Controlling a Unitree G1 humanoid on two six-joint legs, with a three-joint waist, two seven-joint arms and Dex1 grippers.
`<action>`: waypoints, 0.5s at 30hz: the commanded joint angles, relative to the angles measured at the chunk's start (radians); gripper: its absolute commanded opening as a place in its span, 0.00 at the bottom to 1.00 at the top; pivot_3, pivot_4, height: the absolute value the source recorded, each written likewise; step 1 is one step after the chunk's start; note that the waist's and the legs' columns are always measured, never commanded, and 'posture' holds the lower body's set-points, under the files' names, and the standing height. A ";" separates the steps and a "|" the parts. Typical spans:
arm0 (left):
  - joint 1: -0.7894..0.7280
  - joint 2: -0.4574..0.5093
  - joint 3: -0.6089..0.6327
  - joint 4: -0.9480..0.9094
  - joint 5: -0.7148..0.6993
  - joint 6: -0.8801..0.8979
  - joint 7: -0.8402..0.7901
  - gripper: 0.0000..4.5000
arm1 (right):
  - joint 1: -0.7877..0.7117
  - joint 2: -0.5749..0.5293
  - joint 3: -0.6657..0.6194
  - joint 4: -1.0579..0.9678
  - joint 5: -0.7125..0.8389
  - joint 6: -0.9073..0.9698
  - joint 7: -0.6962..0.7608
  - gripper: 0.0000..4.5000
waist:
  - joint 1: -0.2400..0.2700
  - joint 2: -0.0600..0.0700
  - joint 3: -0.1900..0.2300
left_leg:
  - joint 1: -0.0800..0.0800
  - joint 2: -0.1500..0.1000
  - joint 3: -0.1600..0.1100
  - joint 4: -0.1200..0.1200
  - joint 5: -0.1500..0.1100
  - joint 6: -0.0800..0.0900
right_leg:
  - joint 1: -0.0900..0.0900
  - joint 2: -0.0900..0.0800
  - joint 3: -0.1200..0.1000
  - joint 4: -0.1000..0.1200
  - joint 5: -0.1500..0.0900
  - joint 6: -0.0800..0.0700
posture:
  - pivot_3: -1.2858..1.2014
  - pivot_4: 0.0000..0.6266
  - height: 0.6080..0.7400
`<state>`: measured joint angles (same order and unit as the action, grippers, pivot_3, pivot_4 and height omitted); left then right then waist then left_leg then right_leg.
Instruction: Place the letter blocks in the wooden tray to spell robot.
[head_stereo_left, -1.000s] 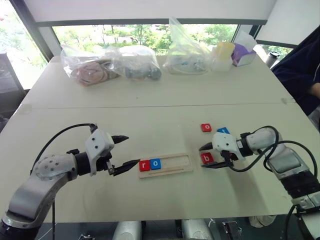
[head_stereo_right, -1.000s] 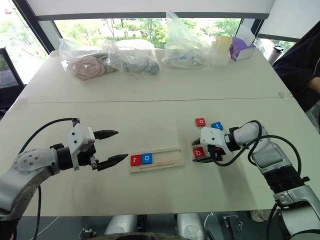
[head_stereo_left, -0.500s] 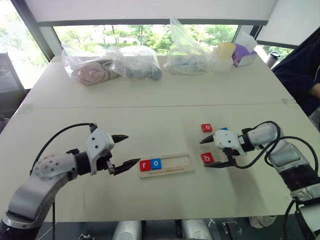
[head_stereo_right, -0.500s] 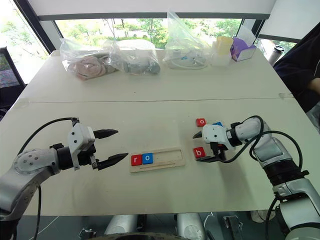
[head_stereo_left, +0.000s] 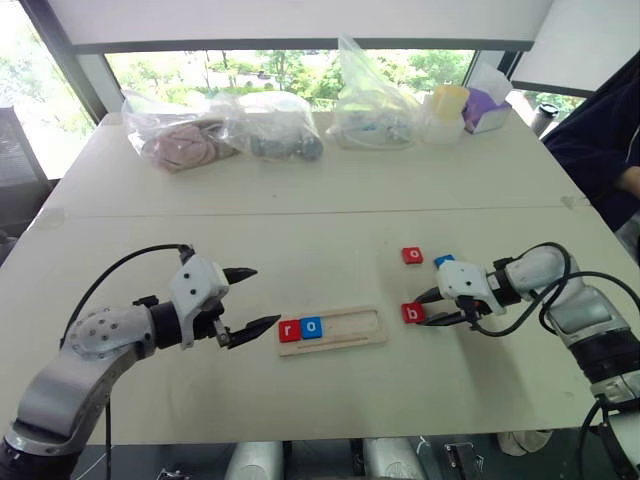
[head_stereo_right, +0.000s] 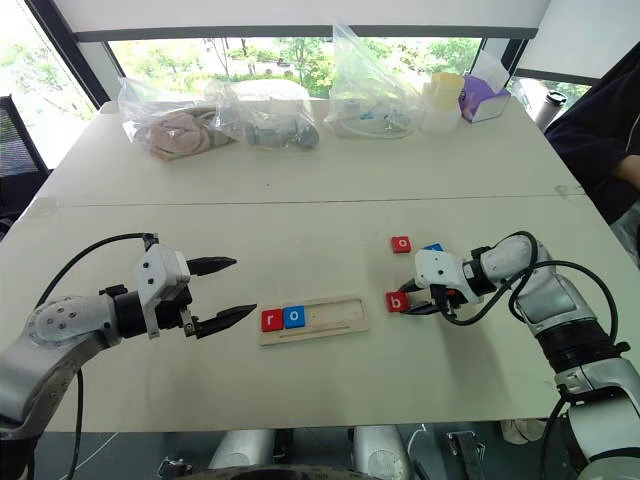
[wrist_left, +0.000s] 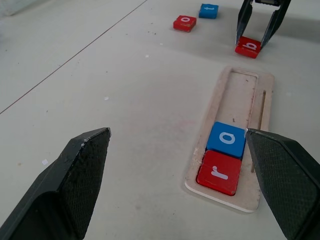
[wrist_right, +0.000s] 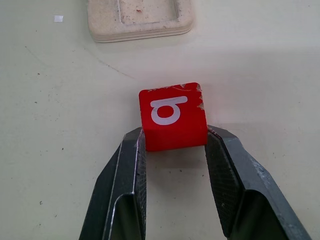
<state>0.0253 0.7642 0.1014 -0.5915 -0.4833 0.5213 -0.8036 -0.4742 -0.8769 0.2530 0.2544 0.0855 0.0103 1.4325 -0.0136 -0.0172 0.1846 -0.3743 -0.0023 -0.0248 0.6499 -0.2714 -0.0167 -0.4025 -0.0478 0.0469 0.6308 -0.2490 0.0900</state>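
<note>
The wooden tray (head_stereo_left: 355, 325) lies at the middle of the table, with a red r block (head_stereo_left: 290, 330) and a blue o block (head_stereo_left: 312, 326) at its left end. Just right of the tray, a red b block (head_stereo_left: 412, 313) rests on the table. My right gripper (wrist_right: 174, 135) is shut on it, a finger pressed to each side. Beyond it lie a red o block (head_stereo_left: 412, 255) and a blue t block (head_stereo_left: 444, 260). My left gripper (head_stereo_left: 262, 298) hovers open just left of the tray, holding nothing.
Several clear plastic bags (head_stereo_left: 270, 125) of items, a yellow cup (head_stereo_left: 450, 100) and a purple box (head_stereo_left: 485, 108) line the far side of the table. A person's dark sleeve (head_stereo_left: 600, 140) shows at the right edge.
My right gripper, open around the b block before, has closed onto it. The left arm has not moved.
</note>
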 joint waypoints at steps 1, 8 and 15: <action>0.003 0.010 0.017 -0.023 -0.003 -0.011 -0.005 1.00 | 0.013 -0.001 -0.017 -0.055 0.016 0.049 -0.001 0.25 | 0.000 0.000 0.000 | 0.000 0.000 0.000 0.000 0.000 0.000 | 0.000 0.000 0.000 0.000 0.000 0.000 | 0.52 0.24 1.00; 0.006 0.012 0.021 -0.027 -0.006 -0.009 -0.005 1.00 | -0.003 -0.015 -0.052 -0.246 0.105 0.197 0.016 0.25 | 0.000 0.001 0.001 | -0.001 0.000 0.000 -0.001 0.000 0.000 | -0.002 0.000 0.000 0.000 0.000 0.000 | 0.52 0.24 1.00; 0.017 0.012 0.015 -0.038 -0.007 -0.008 -0.006 1.00 | -0.013 0.079 0.030 -0.410 0.114 0.341 -0.041 0.25 | 0.000 0.001 0.001 | -0.001 0.000 -0.001 -0.001 0.000 0.000 | -0.002 0.000 0.000 0.000 0.000 0.000 | 0.52 0.24 1.00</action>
<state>0.0389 0.7665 0.1017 -0.5933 -0.4837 0.5209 -0.8054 -0.4751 -0.8109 0.2689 -0.1145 0.1923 0.3287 1.4105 -0.0138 -0.0161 0.1855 -0.3757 -0.0019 -0.0255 0.6487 -0.2714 -0.0167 -0.4048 -0.0475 0.0467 0.6309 -0.2491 0.0900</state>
